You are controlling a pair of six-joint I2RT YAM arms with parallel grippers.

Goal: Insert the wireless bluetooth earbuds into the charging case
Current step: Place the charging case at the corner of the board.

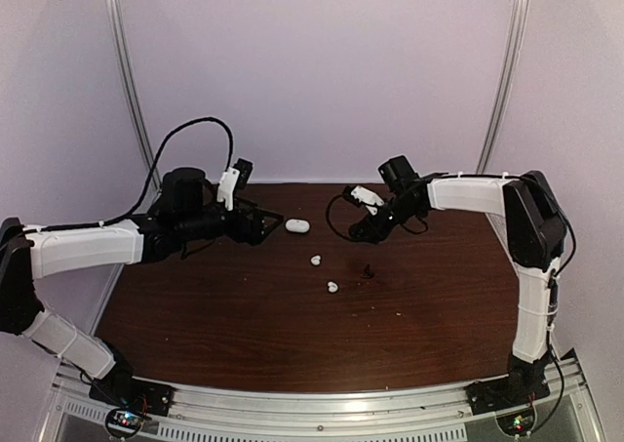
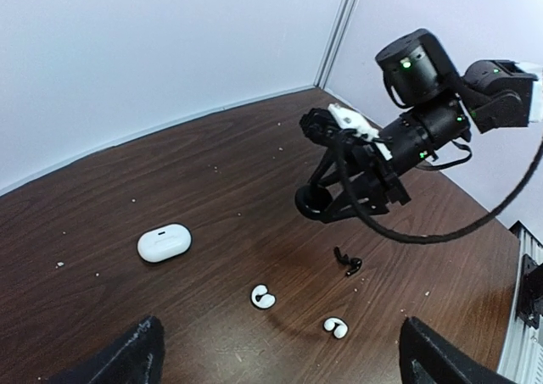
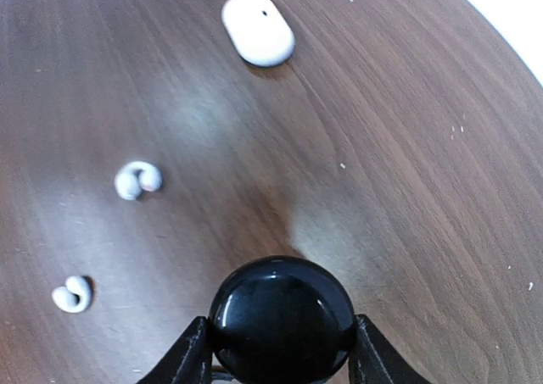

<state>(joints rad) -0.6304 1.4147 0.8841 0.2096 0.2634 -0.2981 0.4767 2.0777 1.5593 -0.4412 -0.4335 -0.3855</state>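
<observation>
Black round case gripped by the right hand; left hand open. Black earbud lies on the bench at six o'clock from the right hand, white earbuds toward seven or eight.

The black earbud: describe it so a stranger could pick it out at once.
On the dark wooden table, look near the middle, just on the near side of the right gripper, which clamps a black round case. The black earbud lies there, right of the two white earbuds. It alone of the three is dark, small and irregular.
</observation>
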